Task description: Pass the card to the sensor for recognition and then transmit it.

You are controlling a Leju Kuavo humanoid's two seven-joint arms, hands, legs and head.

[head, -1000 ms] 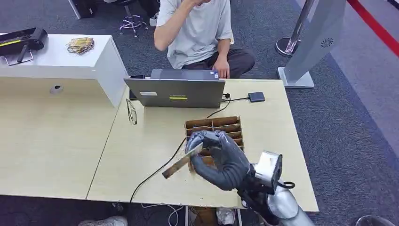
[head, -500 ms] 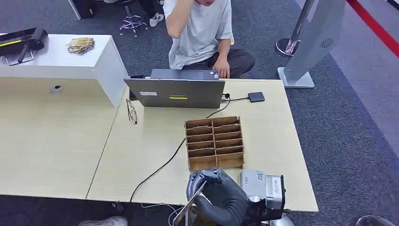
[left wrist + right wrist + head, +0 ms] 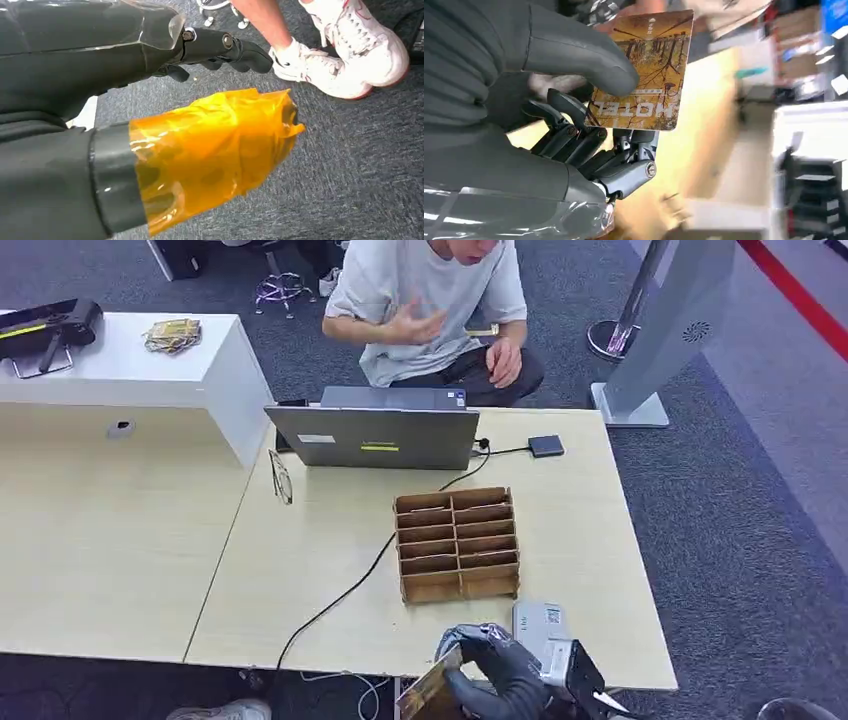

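The right hand (image 3: 495, 675) has drawn back from over the cardboard organizer (image 3: 457, 543) to the table's (image 3: 300, 570) near edge, thumb and fingers pinching the motel card (image 3: 646, 67). The card is out, but the sensor pass seems still ahead. The left hand (image 3: 210, 47) hangs over carpet holding nothing, fingers held open.

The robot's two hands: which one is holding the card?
The right hand: its thumb pins a yellow card printed MOTEL. The left hand holds nothing.
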